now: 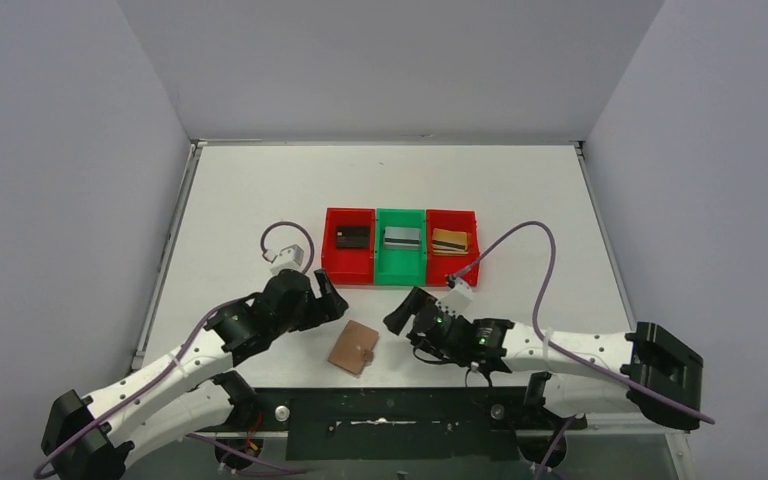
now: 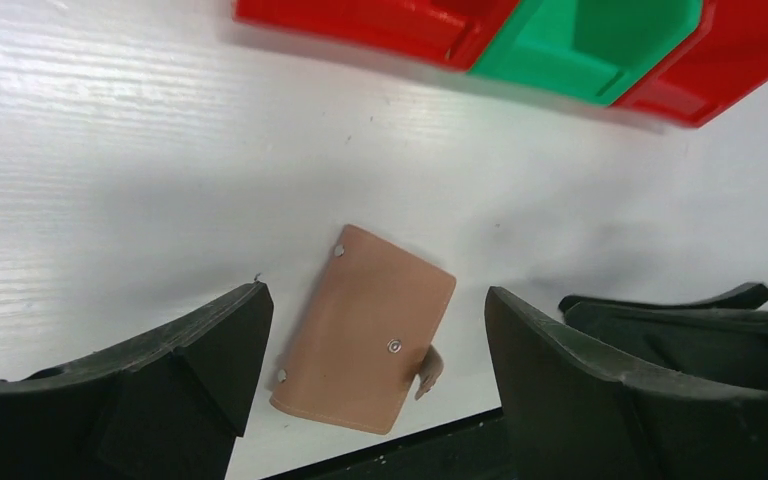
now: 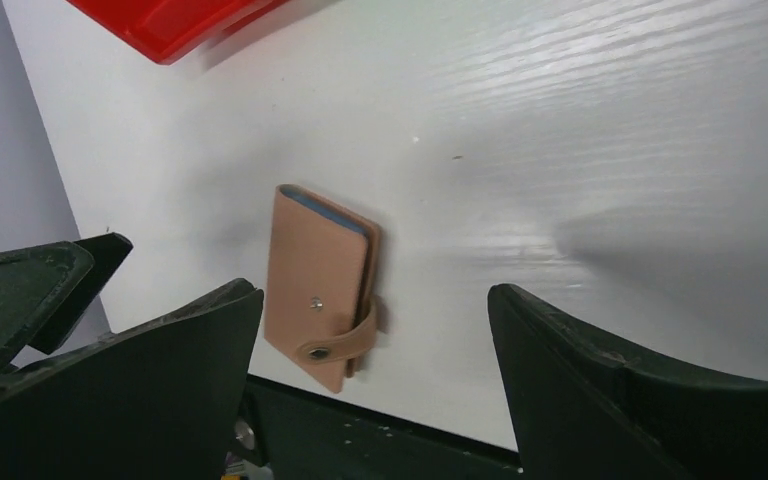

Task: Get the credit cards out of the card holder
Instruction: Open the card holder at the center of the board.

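The tan leather card holder (image 1: 354, 347) lies folded flat on the white table near the front edge, between my two grippers. It shows in the left wrist view (image 2: 365, 330) and in the right wrist view (image 3: 318, 285), where its snap tab wraps round the edge and a blue lining edge shows. My left gripper (image 1: 332, 298) is open and empty, just left of it. My right gripper (image 1: 402, 312) is open and empty, just right of it. A black card (image 1: 353, 235), a silver-grey card (image 1: 401, 237) and a gold-tan card (image 1: 449, 240) lie in the bins.
Three joined bins stand behind the grippers: a red bin (image 1: 348, 262), a green bin (image 1: 400, 268) and a red bin (image 1: 467, 222). The table's front edge and dark base rail (image 1: 400, 415) lie just below the card holder. Grey walls enclose the table.
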